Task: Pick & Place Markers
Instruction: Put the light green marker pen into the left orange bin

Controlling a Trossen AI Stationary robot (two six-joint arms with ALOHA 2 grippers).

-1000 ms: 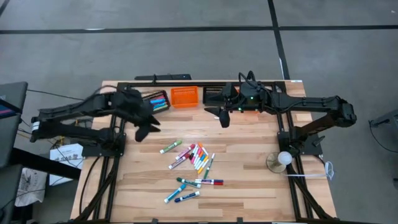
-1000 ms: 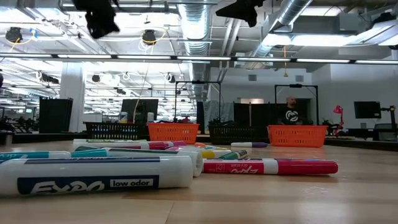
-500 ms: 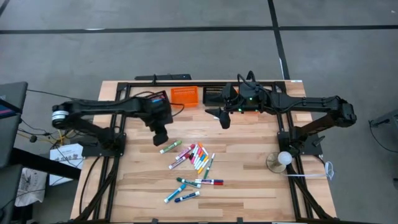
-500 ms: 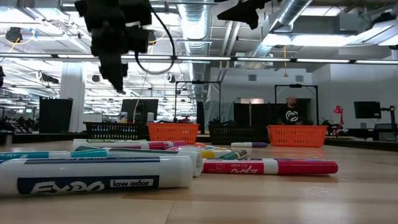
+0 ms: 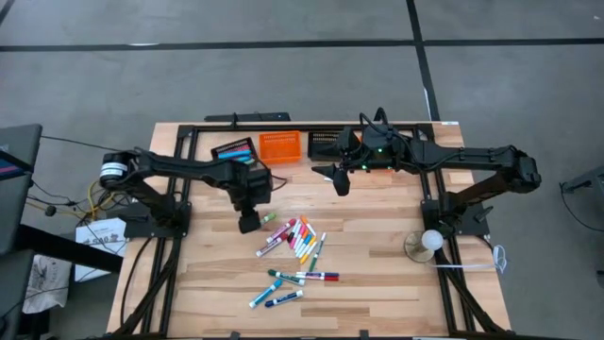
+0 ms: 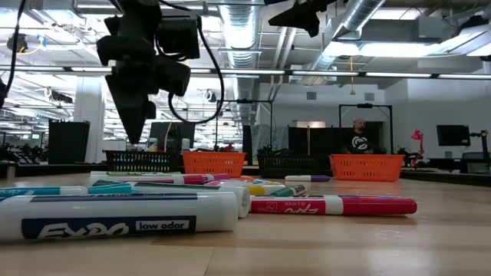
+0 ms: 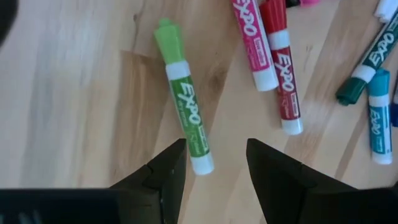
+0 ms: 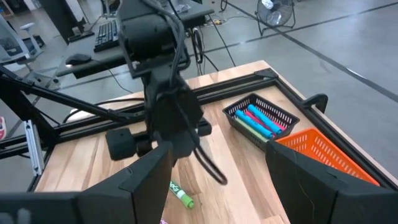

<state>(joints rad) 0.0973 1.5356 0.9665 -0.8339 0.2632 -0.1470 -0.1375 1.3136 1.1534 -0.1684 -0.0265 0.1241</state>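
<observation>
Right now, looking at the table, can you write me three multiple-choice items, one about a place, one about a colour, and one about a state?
1. Where is the left gripper?
A. Over the green marker
B. Inside the orange basket
C. Beside the right gripper

2. Which colours are the markers in the black basket?
A. Yellow and white
B. Blue, pink and green
C. Only red

3. How do the left gripper's jaws stand?
A. Shut on a marker
B. Open and empty
C. Shut on nothing

Answers: 1 A, its wrist view shows that marker between the fingers. 2 B, the right wrist view shows them. 3 B, a gap is between them.
</observation>
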